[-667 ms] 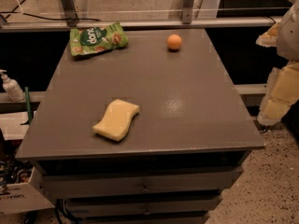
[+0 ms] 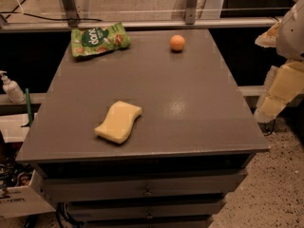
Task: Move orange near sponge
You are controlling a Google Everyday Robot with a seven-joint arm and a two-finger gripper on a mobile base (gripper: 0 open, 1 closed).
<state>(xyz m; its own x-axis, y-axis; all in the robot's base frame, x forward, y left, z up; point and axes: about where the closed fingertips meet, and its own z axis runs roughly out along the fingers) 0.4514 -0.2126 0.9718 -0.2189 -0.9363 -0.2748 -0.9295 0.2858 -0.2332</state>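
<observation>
The orange (image 2: 177, 42) is a small round fruit at the far right of the grey table top (image 2: 190, 94). The sponge (image 2: 118, 121) is pale yellow with wavy sides and lies flat near the front left of the table. They are far apart, with most of the table's depth between them. My gripper (image 2: 274, 103) shows as pale cream parts at the right edge of the view. It hangs off the table's right side, well away from the orange and the sponge, and holds nothing that I can see.
A green snack bag (image 2: 99, 39) lies at the far left corner of the table. A metal rail (image 2: 142, 24) runs behind the table. A white pump bottle (image 2: 11, 88) stands on a shelf to the left. Drawers (image 2: 147, 190) sit below the top.
</observation>
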